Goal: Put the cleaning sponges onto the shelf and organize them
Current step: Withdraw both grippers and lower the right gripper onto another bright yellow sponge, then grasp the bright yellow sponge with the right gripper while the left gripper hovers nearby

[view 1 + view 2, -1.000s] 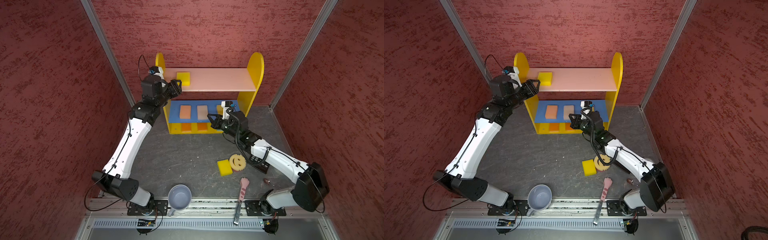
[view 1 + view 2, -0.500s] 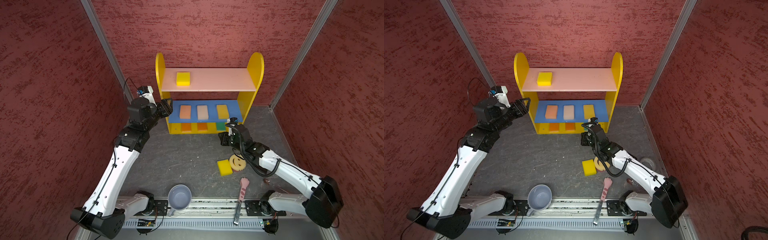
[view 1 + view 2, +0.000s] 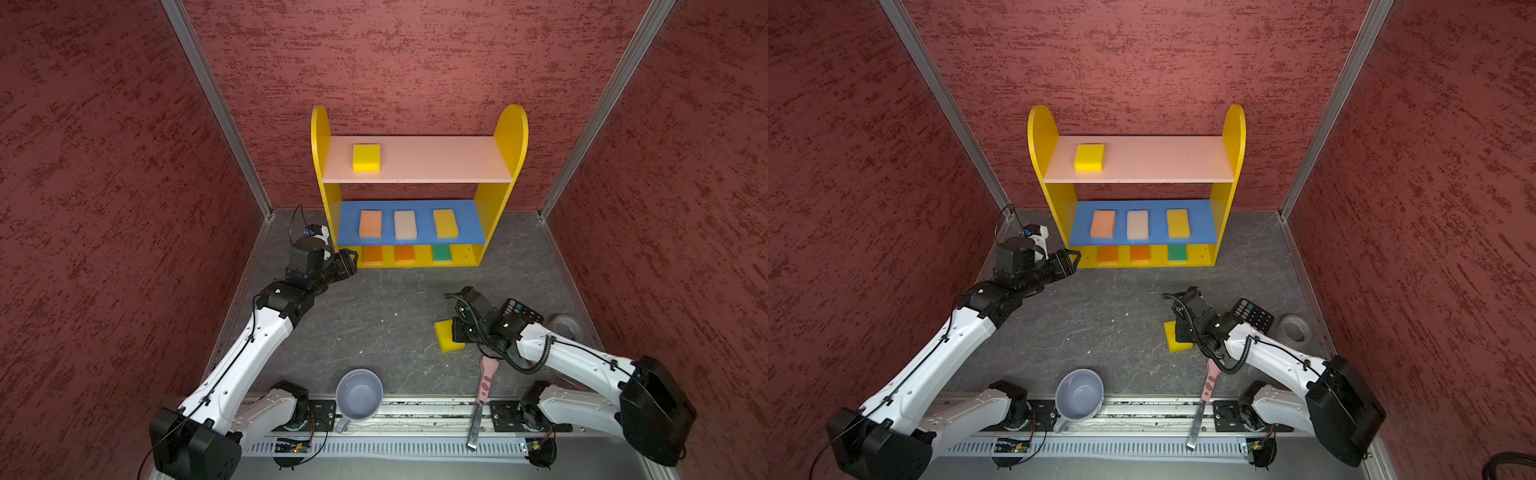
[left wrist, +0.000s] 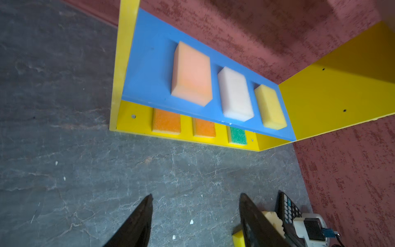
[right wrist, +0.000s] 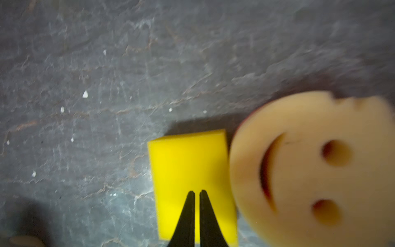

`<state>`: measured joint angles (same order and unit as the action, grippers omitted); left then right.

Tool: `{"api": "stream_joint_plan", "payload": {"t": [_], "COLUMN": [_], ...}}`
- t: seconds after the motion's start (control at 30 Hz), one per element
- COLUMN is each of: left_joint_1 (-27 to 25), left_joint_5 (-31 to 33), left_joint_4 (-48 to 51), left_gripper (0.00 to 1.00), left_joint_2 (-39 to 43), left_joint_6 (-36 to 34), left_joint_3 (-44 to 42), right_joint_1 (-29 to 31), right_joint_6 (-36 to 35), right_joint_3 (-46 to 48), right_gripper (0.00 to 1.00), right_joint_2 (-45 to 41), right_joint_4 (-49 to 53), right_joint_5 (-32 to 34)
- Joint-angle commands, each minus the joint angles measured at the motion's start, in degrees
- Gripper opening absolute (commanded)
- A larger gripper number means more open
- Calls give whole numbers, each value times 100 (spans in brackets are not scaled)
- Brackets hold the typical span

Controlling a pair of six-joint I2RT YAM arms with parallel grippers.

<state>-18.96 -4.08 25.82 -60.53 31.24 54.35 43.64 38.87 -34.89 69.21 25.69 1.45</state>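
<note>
**Spotter:** Both of your arms have left the shelf point(image 3: 509, 137) since a second ago. Your left gripper point(image 4: 195, 195) has dropped from the pink top board point(image 3: 436, 160) to the foot of the left side panel point(image 3: 320, 137). Your right gripper point(image 5: 197, 191) has swung from the blue middle board point(image 3: 469, 224) back over the table point(image 3: 374, 324).

**Operator:** What are they holding?

**Spotter:** Nothing. Your left one is spread wide with only bare table between its fingers. I'd say you park it there to keep the shelf front free. Your right one is pinched closed, tips together, over the yellow sponge point(image 5: 188, 162). I cannot tell whether the tips touch it. You'd have to spread them before you can grip it.

**Operator:** Where are the sponges?

**Spotter:** Seven are shelved in neat rows.
- **Top board:** a yellow block point(image 3: 366, 157) sits at the left end.
- **Middle board:** a peach sponge point(image 3: 370, 223), a pale pink sponge point(image 3: 405, 224) and a deeper yellow sponge point(image 3: 445, 223) lie side by side with gaps between them.
- **Bottom board point(image 3: 465, 257):** an orange sponge point(image 3: 372, 254), a second orange sponge point(image 3: 404, 253) and a green sponge point(image 3: 441, 252).

Two are left on the table: that yellow sponge and the smiley-face sponge point(image 5: 310, 171), right against it.

**Operator:** Why the left end up top?

**Spotter:** It leaves you room to its right for those last two, I judge.
</note>
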Motion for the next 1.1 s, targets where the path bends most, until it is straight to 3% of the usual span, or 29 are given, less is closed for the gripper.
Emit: {"api": "stream_joint_plan", "payload": {"t": [0.0,0.17,0.33,0.53,0.67,0.8,0.9,1.07], "left_joint_1": [-28,-28,-39,-78,-40,-39,-37,-116], "left_joint_5": [-84,-130,-257,-314,-274,-450,-466,-746], "left_joint_4": [-199,-188,-232,-264,-275,-353,-400,-352], "left_gripper": [64,64,65,65,65,65,65,65], "left_joint_2": [-18,-84,-232,-338,-408,-588,-749,-1110], "left_joint_6": [199,198,309,354,368,375,401,380], "left_joint_3": [-13,-12,-88,-158,-240,-196,-184,-223], "right_joint_1": [331,616,719,703,589,369,326,323], "right_joint_6": [422,494,148,-454,-644,-717,-750,-422], "right_joint_3": [-125,-703,-2276,-3433,-3261,-2931,-2678,-2317], "right_gripper": [8,8,8,9,14,31,38,44], "right_joint_2": [554,1896,3004,3229,2817,2478,2348,2459], "right_joint_4": [-486,-1380,-1779,-1301,-1110,-913,-852,-1165], "right_joint_5": [-190,-687,-895,-670,-317,-159,-5,-498]}}
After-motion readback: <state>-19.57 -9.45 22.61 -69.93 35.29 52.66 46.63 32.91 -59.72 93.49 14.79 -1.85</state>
